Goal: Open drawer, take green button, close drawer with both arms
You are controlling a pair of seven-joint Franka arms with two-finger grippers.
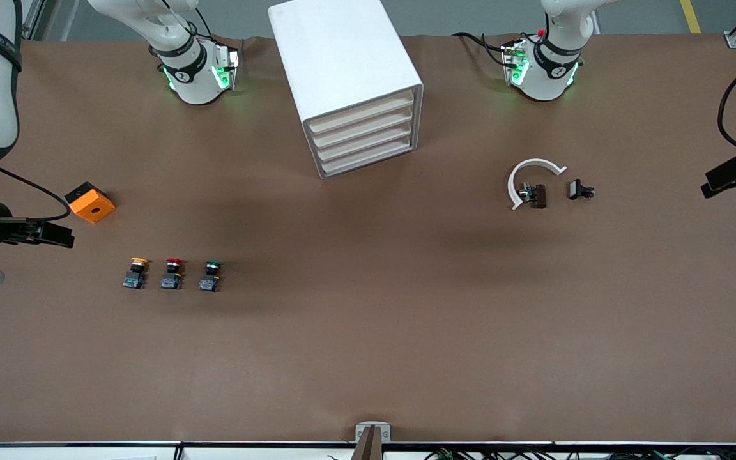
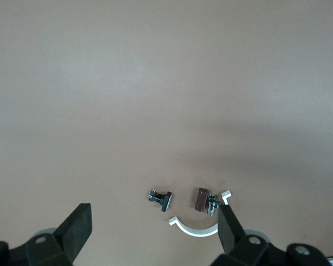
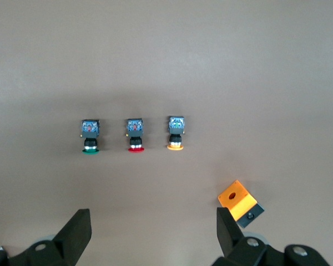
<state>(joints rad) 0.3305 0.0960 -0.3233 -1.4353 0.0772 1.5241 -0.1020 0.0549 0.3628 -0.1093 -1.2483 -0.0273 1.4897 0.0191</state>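
The left gripper [image 2: 152, 235], two matte black wedge-shaped fingers [image 2: 77, 224], is hanging with its jaws spread wide and holding nothing, over bare brown table near the left arm's end. Under it are lying a curved white plastic arc [image 2: 195, 230], a small brown block with a metal fitting [image 2: 201, 199] touching the arc's inner side, and a small black clip-like part [image 2: 161, 199] just beside them.

The right gripper [image 3: 152, 235], the same matte black pair, is also hanging wide apart and empty, over the table toward the right arm's end. Below it an orange square plastic box with a round hole in its top [image 3: 237, 199] is sitting tilted. Nearer to the front camera than the box, three small push buttons are lying in a row: the green-capped button with black body and blue base [image 1: 209, 275], a red-capped one [image 1: 172, 273] beside it, and a yellow-capped one [image 1: 135, 273] at the row's end.

The big glossy white boxy cabinet [image 1: 342, 57] is standing between the two arm bases. Its four shallow cream-fronted drawers are all sitting flush; the drawer [image 1: 363, 115] is closed.

The table's surface [image 1: 368, 332] is looking like matte brown paper.
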